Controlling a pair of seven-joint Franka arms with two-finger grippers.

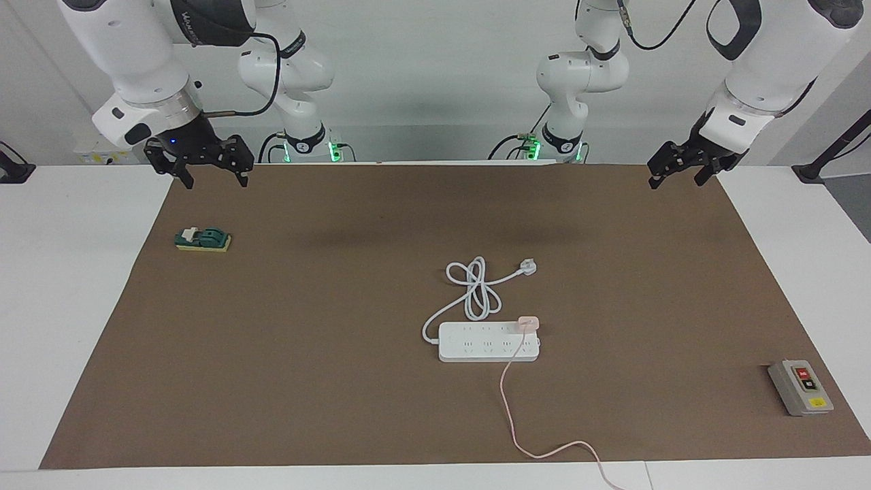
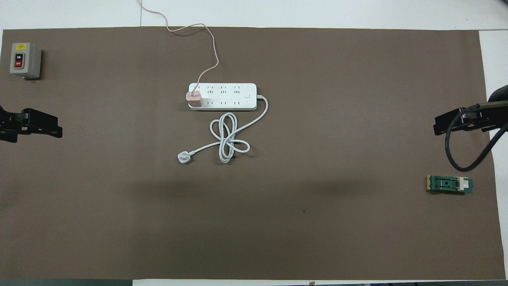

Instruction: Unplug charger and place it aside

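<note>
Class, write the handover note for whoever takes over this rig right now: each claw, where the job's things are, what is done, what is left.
Left claw: open, empty, waiting over the mat, midway along its own end.
Right claw: open, empty, waiting over the mat, midway along the other end.
Charger: plugged into the power strip at mid-table, in the end socket toward the left arm's end; its pink cable trails off the table edge farthest from the robots.
Done: nothing.
Left: pull the charger out and set it aside on the mat.

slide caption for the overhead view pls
Pink charger plugged into the white power strip mid-mat, both grippers waiting high at the mat's two ends.
</note>
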